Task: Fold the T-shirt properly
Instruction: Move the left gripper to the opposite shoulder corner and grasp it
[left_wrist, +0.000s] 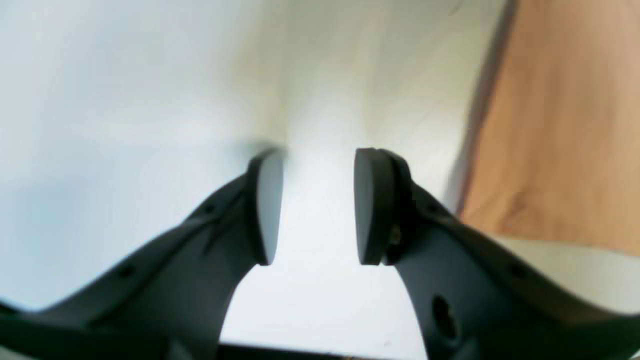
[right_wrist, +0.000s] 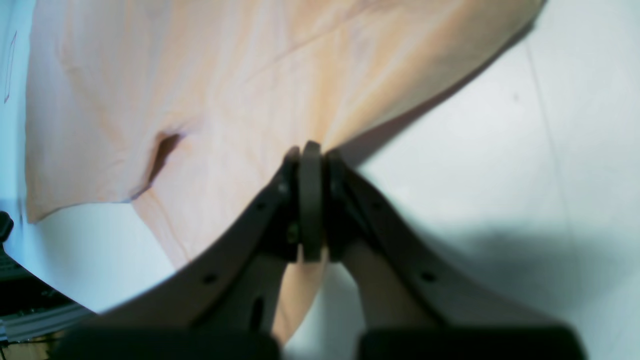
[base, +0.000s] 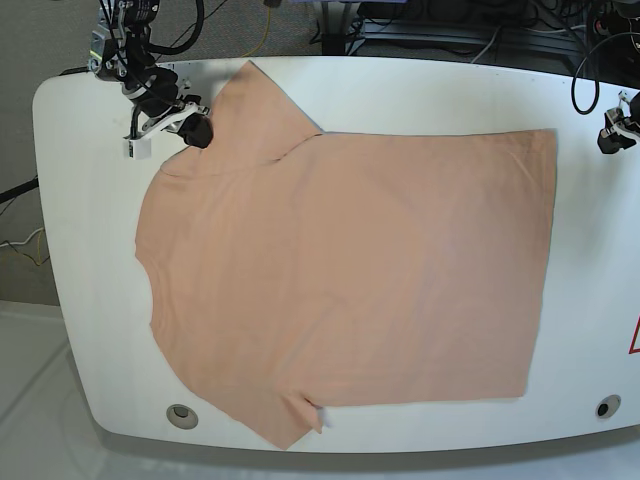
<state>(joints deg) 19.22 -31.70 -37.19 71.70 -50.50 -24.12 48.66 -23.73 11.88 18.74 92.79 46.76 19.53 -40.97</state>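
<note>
Dark, matte pads (left_wrist: 370, 205) of the left gripper (left_wrist: 316, 207) fill the foreground of the left wrist view, flat oval discs on curved black arms, jaws standing apart with only bare white surface between them and nothing held. Just beyond its right-hand pad lies a straight edge of the T-shirt (left_wrist: 560, 135), apart from the jaws. On the other arm, the right gripper (right_wrist: 311, 200) has its jaws pressed together on a pinch of that peach fabric, where the cloth draws into soft creases and a small dark fold opens to one side. Seen from the base camera, the right gripper (base: 192, 122) sits at the shirt's shoulder by the upper sleeve, and the left gripper (base: 612, 135) hangs near the far edge of the bench (base: 90, 300), beside the hem. That bench is smooth, glossy white with rounded corners, two round metal grommets (base: 180, 413) set near its front edge. Spread flat across it, the T-shirt (base: 350, 280) is thin, plain and salmon-orange, collar end toward the right gripper, one sleeve pointing to the back edge and the other to the front edge. Behind the bench run black cables (base: 420, 30) over a grey floor.
</note>
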